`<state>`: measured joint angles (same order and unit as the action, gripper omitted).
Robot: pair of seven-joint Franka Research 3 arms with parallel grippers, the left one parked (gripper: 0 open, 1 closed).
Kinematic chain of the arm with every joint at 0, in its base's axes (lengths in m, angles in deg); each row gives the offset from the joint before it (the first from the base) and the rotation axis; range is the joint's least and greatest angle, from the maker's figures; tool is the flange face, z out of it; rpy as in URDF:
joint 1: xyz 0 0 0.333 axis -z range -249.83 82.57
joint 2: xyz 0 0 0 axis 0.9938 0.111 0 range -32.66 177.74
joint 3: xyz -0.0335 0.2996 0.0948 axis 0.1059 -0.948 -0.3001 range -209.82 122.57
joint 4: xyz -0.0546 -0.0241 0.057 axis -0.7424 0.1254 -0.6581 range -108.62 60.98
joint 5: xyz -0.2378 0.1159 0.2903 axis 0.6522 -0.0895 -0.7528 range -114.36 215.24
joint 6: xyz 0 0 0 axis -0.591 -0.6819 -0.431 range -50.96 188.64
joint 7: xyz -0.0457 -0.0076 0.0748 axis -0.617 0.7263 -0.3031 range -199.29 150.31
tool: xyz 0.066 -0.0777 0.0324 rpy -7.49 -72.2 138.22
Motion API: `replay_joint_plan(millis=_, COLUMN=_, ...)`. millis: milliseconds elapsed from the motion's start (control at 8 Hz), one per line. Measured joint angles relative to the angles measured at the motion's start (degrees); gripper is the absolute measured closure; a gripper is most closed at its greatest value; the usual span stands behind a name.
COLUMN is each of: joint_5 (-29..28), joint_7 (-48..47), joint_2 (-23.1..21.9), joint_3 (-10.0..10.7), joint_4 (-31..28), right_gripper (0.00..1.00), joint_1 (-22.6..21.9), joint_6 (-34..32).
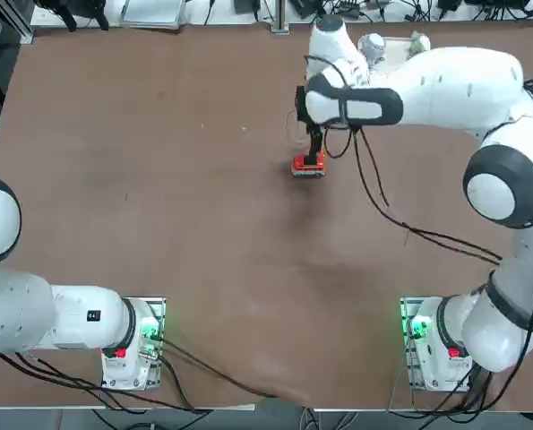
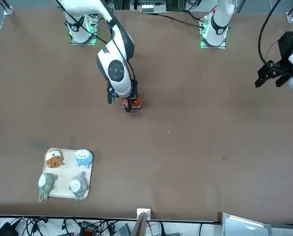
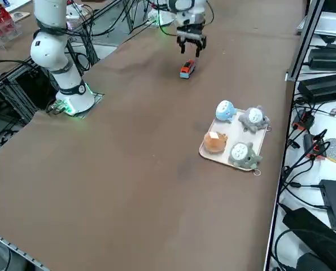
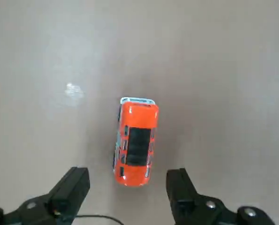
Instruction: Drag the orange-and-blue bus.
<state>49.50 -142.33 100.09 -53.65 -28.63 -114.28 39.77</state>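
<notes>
The orange-and-blue bus (image 1: pixel 308 166) (image 2: pixel 132 103) (image 3: pixel 187 69) stands on its wheels on the brown table, right of the table's middle in the top view. Its roof is red-orange with a dark panel, and one end has pale blue trim (image 4: pixel 135 140). My right gripper (image 1: pixel 313 143) (image 3: pixel 191 49) (image 4: pixel 127 177) hangs just above the bus and is open. In the wrist view its two black fingers (image 4: pixel 73 187) stand to either side of the bus's near end without touching it. Nothing is held.
A white tray (image 2: pixel 89 184) (image 3: pixel 204 151) with several small plush figurines sits near the table edge on my right side, well away from the bus. Black cables (image 1: pixel 400 224) trail from the right arm over the table. Wide bare tabletop lies to the left of the bus.
</notes>
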Motion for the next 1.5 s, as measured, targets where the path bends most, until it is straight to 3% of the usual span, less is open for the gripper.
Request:
replay_joint_plan(millis=250, joint_5=0.15, joint_7=15.40, joint_2=-1.16, joint_3=0.54, joint_4=7.13, right_gripper=0.00, joint_1=0.53, joint_6=-13.67)
replay_joint_plan(millis=500, joint_5=0.19, joint_7=29.23, joint_2=-2.20, joint_3=1.16, joint_4=10.46, right_gripper=0.00, joint_1=4.34, joint_6=-23.17)
replay_joint_plan(millis=1000, joint_5=3.52, joint_7=58.63, joint_2=-4.56, joint_3=1.63, joint_4=11.08, right_gripper=0.00, joint_1=14.74, joint_6=-29.05)
replay_joint_plan(millis=1500, joint_5=3.81, joint_7=80.38, joint_2=-11.10, joint_3=1.83, joint_4=11.76, right_gripper=0.00, joint_1=25.25, joint_6=-36.93)
